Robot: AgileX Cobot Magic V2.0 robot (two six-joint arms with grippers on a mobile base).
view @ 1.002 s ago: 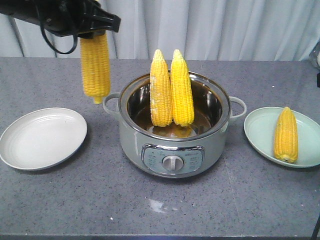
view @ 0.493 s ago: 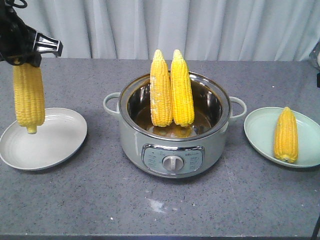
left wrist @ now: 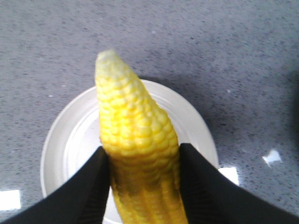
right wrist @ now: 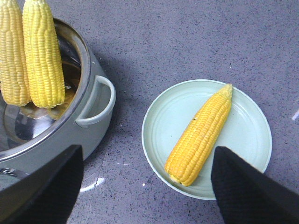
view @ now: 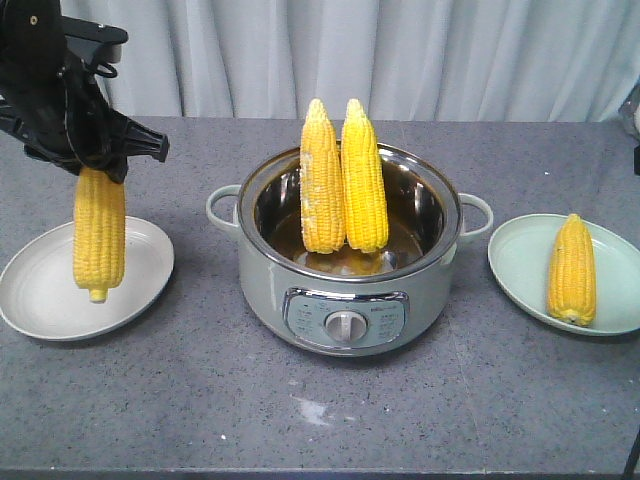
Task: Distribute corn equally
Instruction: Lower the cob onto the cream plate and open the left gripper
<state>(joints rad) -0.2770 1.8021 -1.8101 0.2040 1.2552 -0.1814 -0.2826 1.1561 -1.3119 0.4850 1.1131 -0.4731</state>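
One corn cob (view: 99, 235) hangs upright, tip down, clamped in the left claw (view: 98, 165) above the white plate (view: 40, 300) near the left edge of the table (view: 300, 420). Two more cobs (view: 322, 180) stand in the pot (view: 345, 290) at the middle. Another cob (view: 572, 270) lies on the green plate (view: 520, 260) at the right edge, under the right claw (right wrist: 147, 156), which is spread wide. Grey speckled surface separates pot and plates, and a curtain (view: 400, 60) hangs behind.

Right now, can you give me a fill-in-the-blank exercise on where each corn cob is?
1. The left gripper holds the hanging cob above the white plate, tip pointing ___.
2. ___ standing cobs lean in the pot.
3. The green plate holds ___ lying cob.
4. The right gripper is ___ and empty.
Missing words: down; two; one; open.
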